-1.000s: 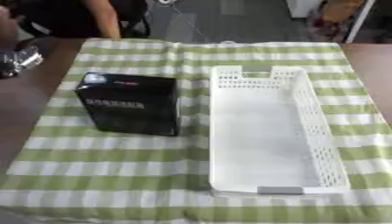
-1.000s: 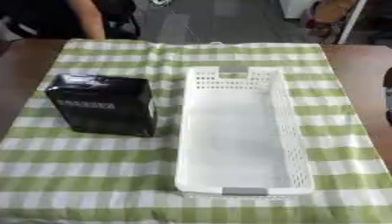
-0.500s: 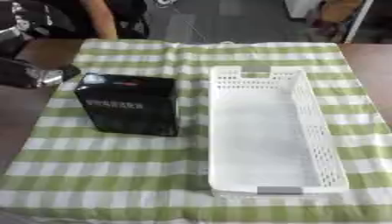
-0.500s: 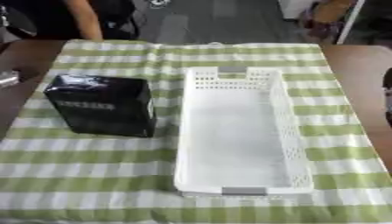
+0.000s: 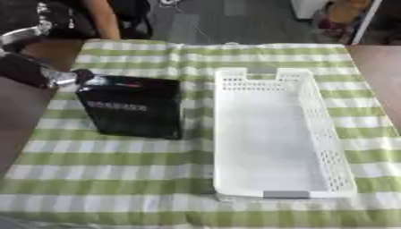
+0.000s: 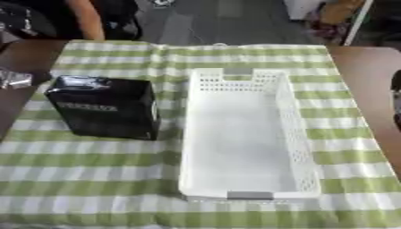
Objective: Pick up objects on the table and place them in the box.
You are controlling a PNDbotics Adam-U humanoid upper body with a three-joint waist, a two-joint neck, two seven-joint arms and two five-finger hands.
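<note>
The left hand (image 5: 47, 76), fingers unclear, sits just left of the glossy black rectangular box (image 5: 134, 106); white perforated plastic basket (image 5: 274, 134) lies further right.

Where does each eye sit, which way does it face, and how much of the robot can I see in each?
Left eye view: in the head, looking down at the cloth; left arm enters at upper left, reaching the black box.
Right eye view: beside it; only a sliver of that arm.
Both share black box and empty white basket.
</note>
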